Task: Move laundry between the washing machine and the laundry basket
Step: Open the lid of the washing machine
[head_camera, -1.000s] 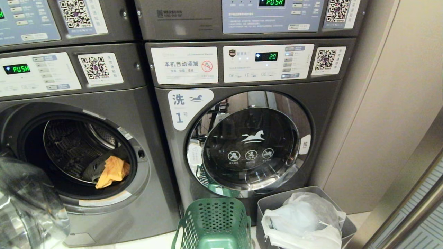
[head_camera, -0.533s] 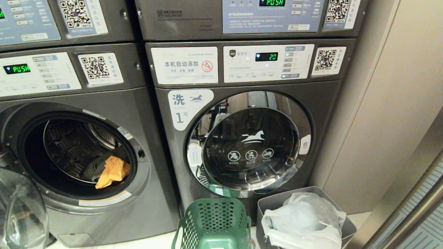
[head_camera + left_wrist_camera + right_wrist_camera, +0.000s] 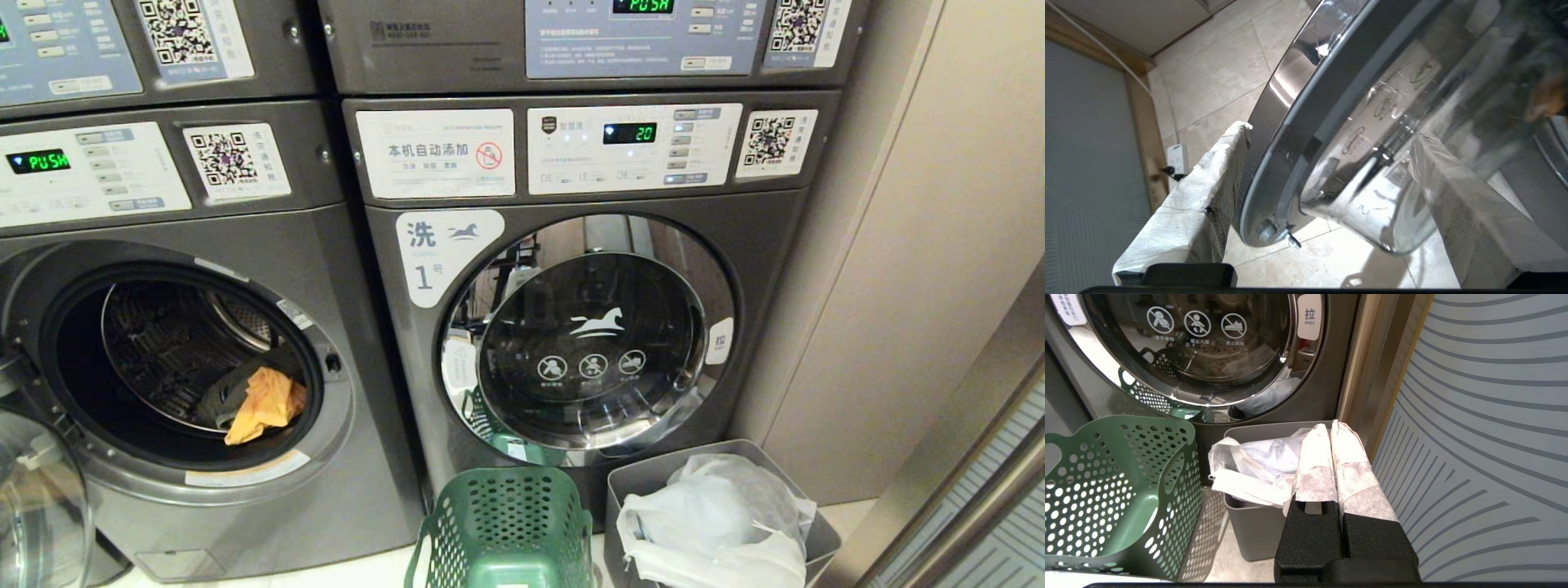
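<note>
Only the wrist views show the arms: the left end effector [image 3: 1327, 151] gapes wide astride the washer door [image 3: 1306, 122], the right end effector [image 3: 1331, 435] pressed shut, empty, over the grey bin [image 3: 1257, 526].

The pale tiled floor [image 3: 367, 572] carries two stacked washers [image 3: 245, 506], side by side. In front of the right one stand a green basket [image 3: 506, 523] and, just beside it, a grey bin [image 3: 645, 482] lined with a white bag [image 3: 718, 523].
</note>
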{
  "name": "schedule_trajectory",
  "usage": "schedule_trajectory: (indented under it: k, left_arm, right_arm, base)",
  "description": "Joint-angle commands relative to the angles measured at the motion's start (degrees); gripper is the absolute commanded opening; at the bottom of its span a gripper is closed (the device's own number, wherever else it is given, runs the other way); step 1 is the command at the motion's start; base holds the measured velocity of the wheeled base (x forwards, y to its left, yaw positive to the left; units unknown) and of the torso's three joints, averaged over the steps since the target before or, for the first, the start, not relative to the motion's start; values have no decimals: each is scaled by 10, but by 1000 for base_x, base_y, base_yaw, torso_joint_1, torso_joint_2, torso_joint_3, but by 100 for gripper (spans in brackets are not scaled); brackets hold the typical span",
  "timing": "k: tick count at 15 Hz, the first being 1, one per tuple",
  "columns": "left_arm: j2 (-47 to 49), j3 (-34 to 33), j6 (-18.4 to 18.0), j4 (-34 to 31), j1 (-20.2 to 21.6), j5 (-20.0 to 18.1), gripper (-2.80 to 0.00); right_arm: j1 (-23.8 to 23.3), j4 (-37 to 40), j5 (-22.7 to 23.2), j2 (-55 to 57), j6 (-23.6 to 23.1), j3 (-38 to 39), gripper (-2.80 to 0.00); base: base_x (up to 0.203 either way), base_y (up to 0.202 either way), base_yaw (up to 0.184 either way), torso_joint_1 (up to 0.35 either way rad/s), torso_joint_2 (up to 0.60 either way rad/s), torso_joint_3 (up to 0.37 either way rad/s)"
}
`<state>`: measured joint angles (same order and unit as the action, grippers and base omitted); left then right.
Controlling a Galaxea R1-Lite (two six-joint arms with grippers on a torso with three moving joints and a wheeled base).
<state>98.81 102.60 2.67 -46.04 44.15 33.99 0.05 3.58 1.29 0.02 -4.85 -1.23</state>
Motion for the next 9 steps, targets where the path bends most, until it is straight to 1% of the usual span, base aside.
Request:
schedule_trajectory:
  k: [1,3,6,7,8,9]
  left_arm:
    - [65,12,0,4,-2,16,0]
    - [84,26,-4,9,-8,16,0]
    - [80,23,-6,8,-27,22,0]
    - [81,22,-6,8,-28,31,0]
    - [83,22,-6,7,-28,55,0]
    - [85,23,-6,9,-28,70,0]
  right_arm:
    - [0,0,0,0,-1,0,-280]
    - [0,0,0,0,-1,0,-280]
    - [0,0,0,0,-1,0,-280]
    - [0,0,0,1,-1,0,-280]
    - [0,0,0,0,-1,0,-280]
    - [0,0,0,0,-1,0,-280]
  base:
    - [0,0,0,0,0,0]
    - [0,0,0,0,0,0]
    - [0,0,0,0,0,0]
    - [0,0,0,0,0,0]
    - [0,0,0,0,0,0]
    - [0,0,0,0,0,0]
